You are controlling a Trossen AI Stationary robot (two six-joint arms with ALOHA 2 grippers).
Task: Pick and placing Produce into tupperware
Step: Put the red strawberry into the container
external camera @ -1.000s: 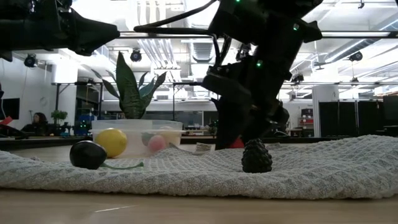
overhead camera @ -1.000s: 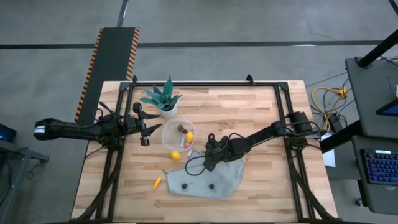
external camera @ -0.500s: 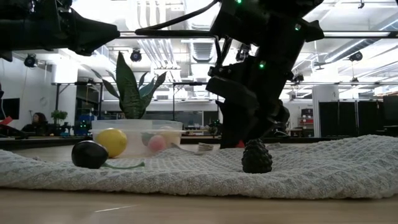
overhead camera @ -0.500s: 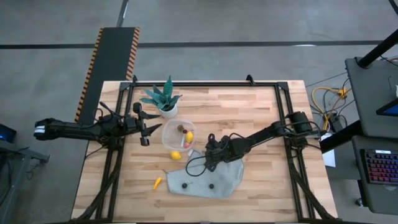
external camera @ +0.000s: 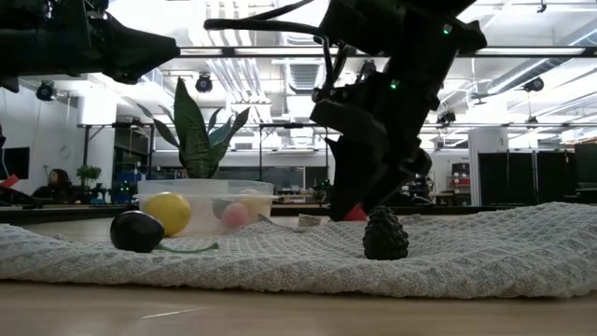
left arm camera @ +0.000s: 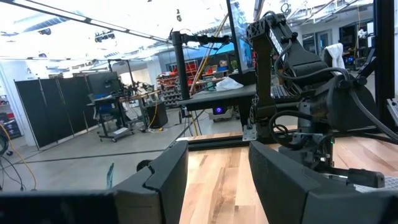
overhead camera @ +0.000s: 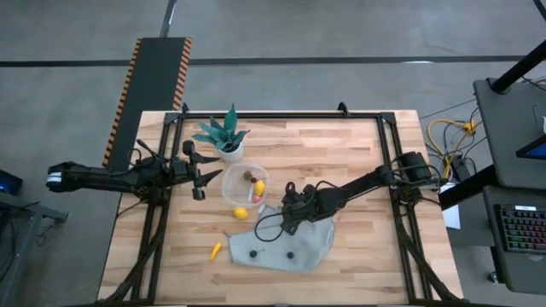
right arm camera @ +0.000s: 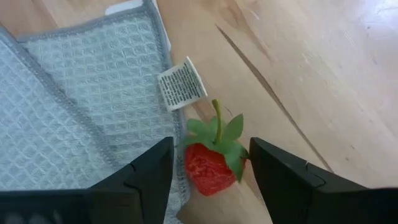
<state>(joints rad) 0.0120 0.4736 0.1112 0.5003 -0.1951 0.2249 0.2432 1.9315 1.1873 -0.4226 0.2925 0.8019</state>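
Observation:
A red strawberry (right arm camera: 208, 168) with a green leafy top lies on the wooden table beside the grey cloth's (right arm camera: 74, 112) edge. My right gripper (right arm camera: 211, 180) slants down over it, open. One finger stands on each side of the berry and neither touches it. In the low view the strawberry (external camera: 355, 214) shows just under that gripper (external camera: 359, 201). The clear round tupperware (overhead camera: 230, 189) holds a yellow piece (overhead camera: 259, 186), a dark one and a red one. My left gripper (overhead camera: 198, 175) waits open and level at the table's left edge.
A yellow lemon (overhead camera: 241, 213) lies just outside the tupperware, and a long yellow piece (overhead camera: 216, 250) lies near the cloth's left corner. Two dark berries (overhead camera: 252, 254) (overhead camera: 290, 254) rest on the cloth. A green potted plant (overhead camera: 225, 136) stands behind the tupperware.

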